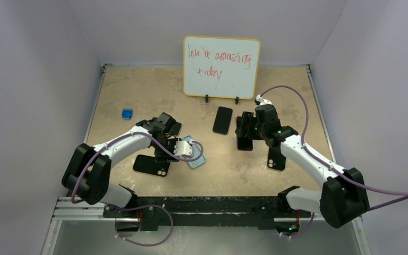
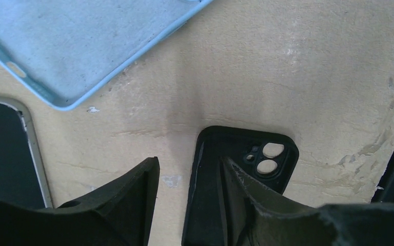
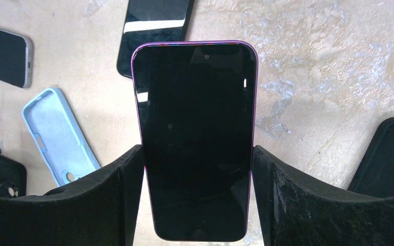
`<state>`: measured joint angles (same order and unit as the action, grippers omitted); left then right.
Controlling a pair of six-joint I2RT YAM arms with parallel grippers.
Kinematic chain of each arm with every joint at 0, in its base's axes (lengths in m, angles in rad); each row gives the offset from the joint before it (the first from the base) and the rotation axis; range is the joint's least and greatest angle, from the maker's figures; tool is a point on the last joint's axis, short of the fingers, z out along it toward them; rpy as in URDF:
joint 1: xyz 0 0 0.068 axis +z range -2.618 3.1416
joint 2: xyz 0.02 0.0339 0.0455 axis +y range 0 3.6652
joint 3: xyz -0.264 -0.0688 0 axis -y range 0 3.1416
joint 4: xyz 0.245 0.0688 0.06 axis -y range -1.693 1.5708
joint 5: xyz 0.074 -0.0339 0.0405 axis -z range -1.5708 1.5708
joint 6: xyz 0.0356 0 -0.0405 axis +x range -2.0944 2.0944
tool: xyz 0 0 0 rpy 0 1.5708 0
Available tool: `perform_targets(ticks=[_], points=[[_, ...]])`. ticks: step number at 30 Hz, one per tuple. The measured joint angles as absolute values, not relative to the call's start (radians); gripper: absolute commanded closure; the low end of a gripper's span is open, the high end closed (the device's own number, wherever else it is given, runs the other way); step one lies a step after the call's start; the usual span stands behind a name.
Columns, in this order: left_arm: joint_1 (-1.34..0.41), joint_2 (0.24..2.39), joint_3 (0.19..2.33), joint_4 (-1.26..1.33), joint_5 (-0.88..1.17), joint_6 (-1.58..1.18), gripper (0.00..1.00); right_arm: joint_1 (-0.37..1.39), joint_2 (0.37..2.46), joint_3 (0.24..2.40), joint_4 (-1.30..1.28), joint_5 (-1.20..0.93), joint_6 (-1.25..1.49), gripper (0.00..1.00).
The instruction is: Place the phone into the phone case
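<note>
The phone (image 3: 195, 128), black glass with a thin reddish-purple rim, sits lengthwise between my right gripper's (image 3: 197, 154) fingers, which press on its two long edges. In the top view this gripper (image 1: 246, 132) and phone (image 1: 243, 142) are right of the table's middle. The light blue phone case (image 1: 195, 157) lies open side up near the middle. It also shows in the left wrist view (image 2: 82, 41) and the right wrist view (image 3: 56, 133). My left gripper (image 2: 189, 164) is open and empty, pointing down just left of the case, over a black case (image 2: 246, 169).
A black phone (image 1: 222, 120) lies below the whiteboard (image 1: 221, 66). A silver-rimmed phone (image 2: 5, 154) lies under my left arm. The black case (image 1: 151, 166) is front left. Another black case (image 1: 276, 158) is beside my right arm. A small blue cube (image 1: 127, 113) sits far left.
</note>
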<state>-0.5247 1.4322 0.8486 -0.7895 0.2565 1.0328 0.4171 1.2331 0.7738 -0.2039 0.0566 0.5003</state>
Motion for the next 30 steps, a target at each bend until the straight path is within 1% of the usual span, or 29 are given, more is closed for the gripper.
perform_targets(ticks=[7, 11, 15, 21, 23, 25, 26, 30], points=[[-0.524, 1.464, 0.835, -0.758, 0.258, 1.07, 0.55, 0.417, 1.203, 0.774, -0.204, 0.057, 0.5, 0.65], [-0.524, 1.466, 0.788, -0.715, 0.253, 1.085, 0.57, 0.417, 1.203, 0.774, -0.204, 0.059, 0.5, 0.65], [-0.524, 1.47, 0.785, -0.704, 0.253, 1.092, 0.61, 0.417, 1.203, 0.774, -0.205, 0.059, 0.498, 0.65], [-0.524, 1.467, 0.775, -0.699, 0.258, 1.092, 0.72, 0.417, 1.202, 0.774, -0.205, 0.06, 0.496, 0.65], [-0.524, 1.465, 0.774, -0.701, 0.258, 1.088, 0.82, 0.417, 1.199, 0.774, -0.205, 0.06, 0.496, 0.65], [-0.524, 1.462, 0.772, -0.704, 0.258, 1.083, 0.96, 0.417, 1.192, 0.774, -0.205, 0.06, 0.496, 0.65], [-0.524, 1.462, 0.772, -0.704, 0.257, 1.08, 1.0, 0.417, 1.188, 0.774, -0.205, 0.06, 0.496, 0.65], [-0.524, 1.458, 0.772, -0.697, 0.257, 1.066, 1.0, 0.417, 1.171, 0.774, -0.205, 0.06, 0.496, 0.65]])
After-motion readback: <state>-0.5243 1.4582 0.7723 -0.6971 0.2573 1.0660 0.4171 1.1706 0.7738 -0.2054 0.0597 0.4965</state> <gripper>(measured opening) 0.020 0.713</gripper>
